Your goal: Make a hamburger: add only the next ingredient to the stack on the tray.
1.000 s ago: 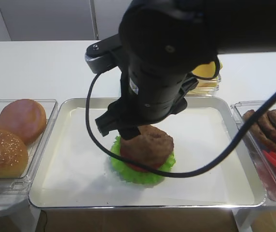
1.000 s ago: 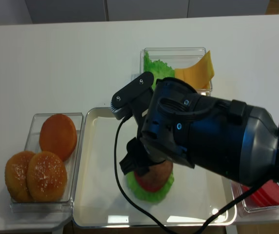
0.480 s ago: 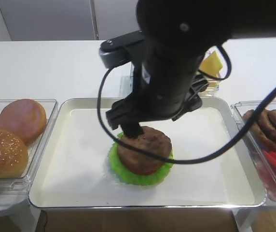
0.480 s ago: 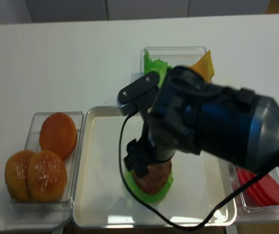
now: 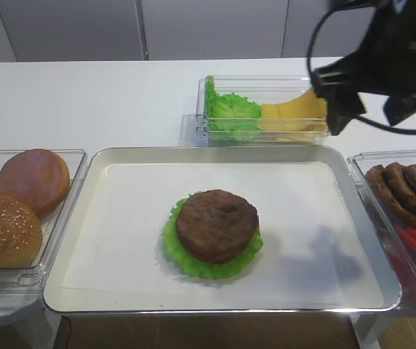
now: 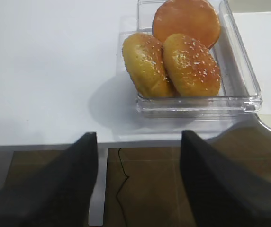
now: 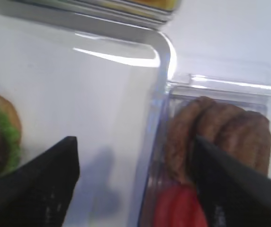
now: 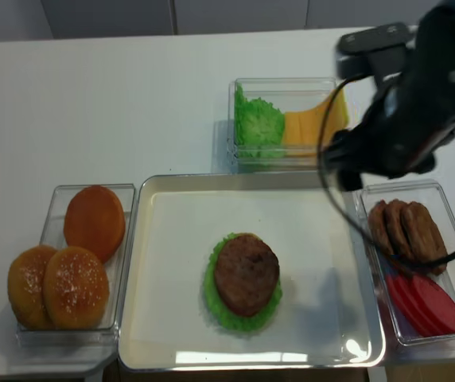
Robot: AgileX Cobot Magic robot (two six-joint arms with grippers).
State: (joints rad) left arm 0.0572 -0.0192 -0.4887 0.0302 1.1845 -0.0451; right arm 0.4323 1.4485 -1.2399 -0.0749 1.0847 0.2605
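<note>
The large shiny metal tray (image 5: 84,218) lined with white paper sits mid-desk, and on it lies the stack (image 5: 213,236): a ruffled green lettuce leaf with a sliver of red tomato under the round dark brown meat patty (image 5: 217,223), which rests on top, free of any tool. The right tool (image 7: 135,184) hangs above the tray's far right corner, near the clear plastic bin (image 8: 442,199) of spare brown patties (image 8: 406,231) and red tomato slices (image 8: 426,302); its two dark fingers (image 7: 40,184) stand wide apart with nothing between them. The left tool (image 6: 138,184) hovers off the desk's front edge, fingers spread and empty, by the clear bin (image 6: 239,94) holding three tan buns (image 6: 190,64). A third clear bin (image 5: 266,83) behind the tray holds loose green lettuce (image 5: 226,113) and yellow cheese slices (image 5: 295,113).
</note>
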